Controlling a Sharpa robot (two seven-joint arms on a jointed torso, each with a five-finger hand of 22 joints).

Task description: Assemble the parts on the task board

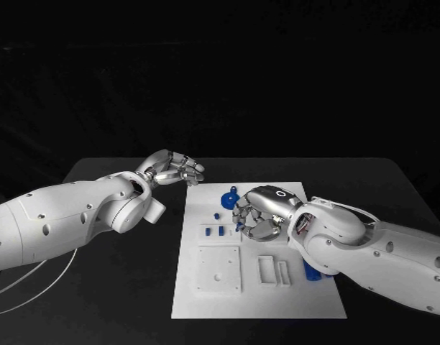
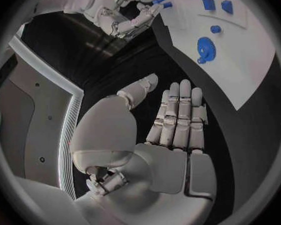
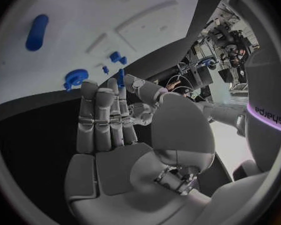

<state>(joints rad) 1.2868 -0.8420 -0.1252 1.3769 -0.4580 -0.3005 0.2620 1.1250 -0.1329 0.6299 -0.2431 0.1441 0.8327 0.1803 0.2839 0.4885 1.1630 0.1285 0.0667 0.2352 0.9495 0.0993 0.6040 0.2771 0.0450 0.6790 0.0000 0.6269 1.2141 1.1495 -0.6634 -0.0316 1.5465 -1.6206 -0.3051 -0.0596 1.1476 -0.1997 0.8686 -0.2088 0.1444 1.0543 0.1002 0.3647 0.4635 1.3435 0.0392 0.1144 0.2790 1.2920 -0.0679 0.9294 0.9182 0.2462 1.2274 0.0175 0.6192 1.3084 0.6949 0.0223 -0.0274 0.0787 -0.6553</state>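
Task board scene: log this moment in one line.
left hand: open, off the task board | right hand: fingers pinch small blue part over board

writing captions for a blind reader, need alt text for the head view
The right robot hand hovers over the middle of the white task board, pinching a small blue part. The left robot hand is raised off the board's far left corner, holding nothing. Other blue parts, including a blue wheel-shaped piece, lie on the board.
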